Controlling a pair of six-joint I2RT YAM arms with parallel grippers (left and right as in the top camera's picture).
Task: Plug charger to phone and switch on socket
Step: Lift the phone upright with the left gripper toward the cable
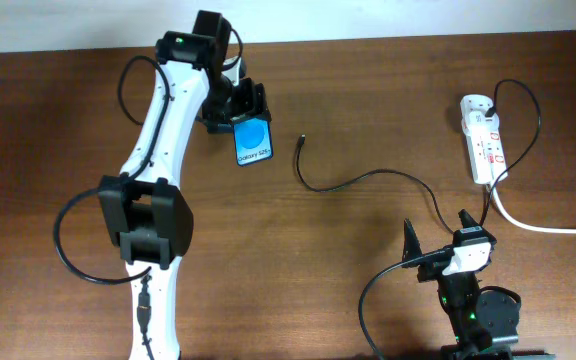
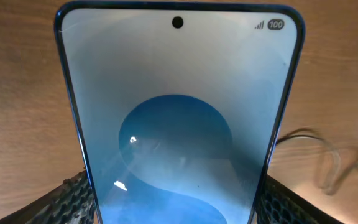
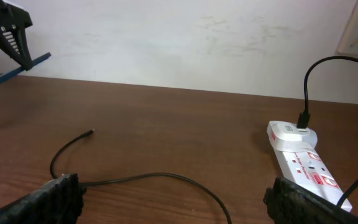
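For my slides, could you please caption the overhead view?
Left gripper holds the phone; charger tip lies unplugged; right gripper open.

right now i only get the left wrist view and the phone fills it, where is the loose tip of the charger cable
Observer: The cable tip lies on the table just right of the phone, not touching it.
Operator: is the other end plugged in
Observer: Yes, its black plug sits in the far end of the power strip.
Operator: is the right end effector free
Observer: Yes, the right end effector is open and holds nothing.
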